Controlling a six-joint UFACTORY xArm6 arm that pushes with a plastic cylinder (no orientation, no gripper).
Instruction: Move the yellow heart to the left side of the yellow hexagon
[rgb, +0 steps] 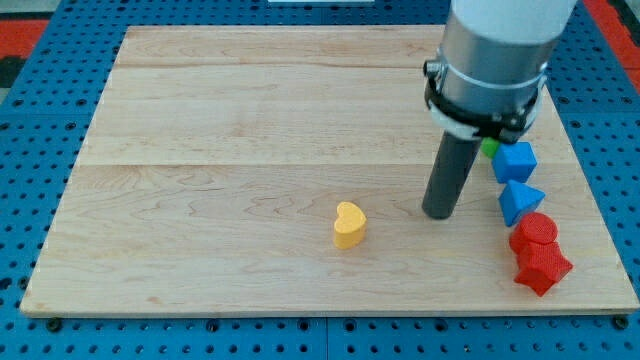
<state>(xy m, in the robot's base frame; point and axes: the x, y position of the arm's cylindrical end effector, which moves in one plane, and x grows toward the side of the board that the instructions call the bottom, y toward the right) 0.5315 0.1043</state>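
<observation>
My tip (439, 214) rests on the wooden board (250, 120), touching no block. The yellow heart (349, 225) lies apart, to the view's left of my tip and slightly lower.

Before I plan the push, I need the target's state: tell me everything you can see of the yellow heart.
The yellow heart is a small, thick block of matte yellow-orange, plastic by its look, lying flat on the wooden board with its lobes toward the view's left. It sits low on the board, slightly right of centre, alone: nothing touches it. My tip rests on the board to its right, clearly apart. The blue and red blocks lie farther right.
</observation>
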